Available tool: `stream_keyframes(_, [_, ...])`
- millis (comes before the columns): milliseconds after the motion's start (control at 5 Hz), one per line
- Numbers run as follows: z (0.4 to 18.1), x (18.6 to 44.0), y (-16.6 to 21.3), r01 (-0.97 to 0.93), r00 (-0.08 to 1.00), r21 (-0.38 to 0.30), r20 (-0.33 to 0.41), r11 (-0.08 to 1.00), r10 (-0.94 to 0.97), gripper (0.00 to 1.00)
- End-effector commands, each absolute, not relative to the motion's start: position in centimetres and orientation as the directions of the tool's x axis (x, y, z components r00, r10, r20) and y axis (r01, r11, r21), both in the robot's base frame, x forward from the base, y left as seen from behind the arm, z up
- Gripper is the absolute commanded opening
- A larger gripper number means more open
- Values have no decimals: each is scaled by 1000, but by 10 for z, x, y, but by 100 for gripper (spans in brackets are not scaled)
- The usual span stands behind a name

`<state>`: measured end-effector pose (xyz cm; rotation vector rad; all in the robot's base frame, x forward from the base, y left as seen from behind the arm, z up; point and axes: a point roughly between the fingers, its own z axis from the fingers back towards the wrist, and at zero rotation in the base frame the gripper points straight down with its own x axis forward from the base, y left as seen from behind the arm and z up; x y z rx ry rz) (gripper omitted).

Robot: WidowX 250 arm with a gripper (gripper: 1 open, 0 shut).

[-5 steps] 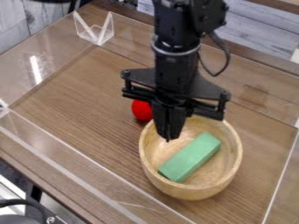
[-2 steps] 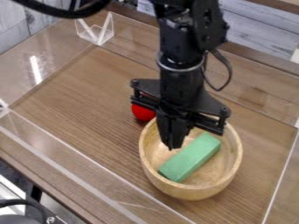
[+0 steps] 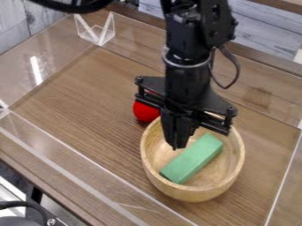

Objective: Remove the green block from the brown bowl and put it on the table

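Setup is a brown wood-grain table (image 3: 83, 97) with clear acrylic walls (image 3: 41, 146) running along its edges, and a pale plank wall behind it.

The gripper (image 3: 178, 143) points straight down over the brown bowl (image 3: 192, 159), its tips dipping just inside the rim on the bowl's left-back side. The fingers are pinched together into one narrow dark point, so it's closed with nothing between them as far as I can see. The tip sits right by the upper-left edge of the green block (image 3: 192, 161); I can't tell if it's actually touching the block or just hanging a hair beside it.

The green block is inside the bowl, lying flat and diagonal, one end toward the back right rim and the other toward the front left. It's plain mint green and takes up a good part of the bowl's floor.

The bowl is a light tan, thick-walled thing, sitting on the table toward the front right of the view.

Just behind the bowl's left side, mostly hidden by the black arm (image 3: 189, 53), there's a red round toy (image 3: 144, 110) poking out. It's just beside the bowl's rim.

Way back in the far-left corner a small clear acrylic stand (image 3: 97, 31) sits, well apart from everything else.
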<state>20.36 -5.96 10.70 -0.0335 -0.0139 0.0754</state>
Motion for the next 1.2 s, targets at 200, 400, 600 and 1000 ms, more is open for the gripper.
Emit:
stream_keyframes(200, [123,209,-67,9,998,-53,55,999,-6,0])
stream_keyframes(400, [128,215,-61,-34,998,-55,56,998,37,0])
stream_keyframes(600, [116,210,-64,-70,996,-62,48,996,73,100])
stream_keyframes(1000, [80,212,-61,-15,999,-68,37,998,17,0])
